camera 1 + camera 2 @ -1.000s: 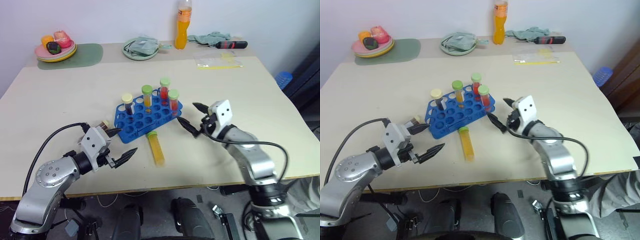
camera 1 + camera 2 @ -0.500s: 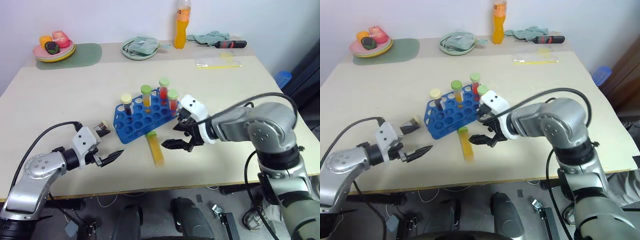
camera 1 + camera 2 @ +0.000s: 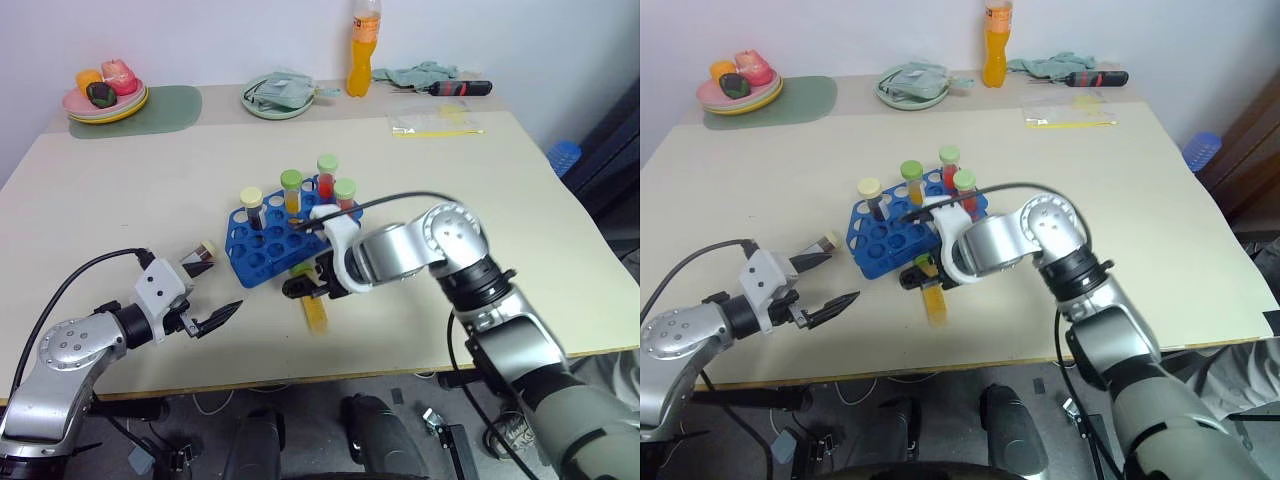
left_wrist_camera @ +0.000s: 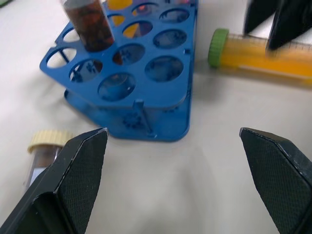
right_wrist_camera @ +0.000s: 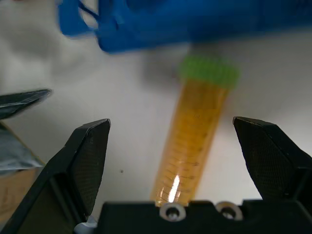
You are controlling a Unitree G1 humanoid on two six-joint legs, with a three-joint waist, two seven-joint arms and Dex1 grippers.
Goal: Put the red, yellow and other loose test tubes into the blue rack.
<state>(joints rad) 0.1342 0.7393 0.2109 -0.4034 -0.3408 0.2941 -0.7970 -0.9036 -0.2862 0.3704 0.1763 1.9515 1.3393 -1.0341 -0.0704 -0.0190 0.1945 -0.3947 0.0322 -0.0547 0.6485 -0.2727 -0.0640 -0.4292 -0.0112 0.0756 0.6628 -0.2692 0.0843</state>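
Right pincer (image 5: 170,161) spread wide over yellow tube (image 5: 192,141) beside blue rack (image 3: 275,240).

The scene was evenly and brightly lit from overhead, the pale worktop (image 3: 480,210) showing no hard glare. Shadows were soft and short: a faint one lay under the blue rack (image 3: 275,240) and a diffuse grey patch sat beneath the right claw (image 3: 302,285). In the right wrist view the rack (image 5: 195,22) was smeared and out of focus, while the yellow tube (image 5: 192,141) carried a small white highlight near its lower end. The left wrist view was sharper on the rack (image 4: 141,92), though the left claw's fingers (image 4: 73,170) loomed large and dark
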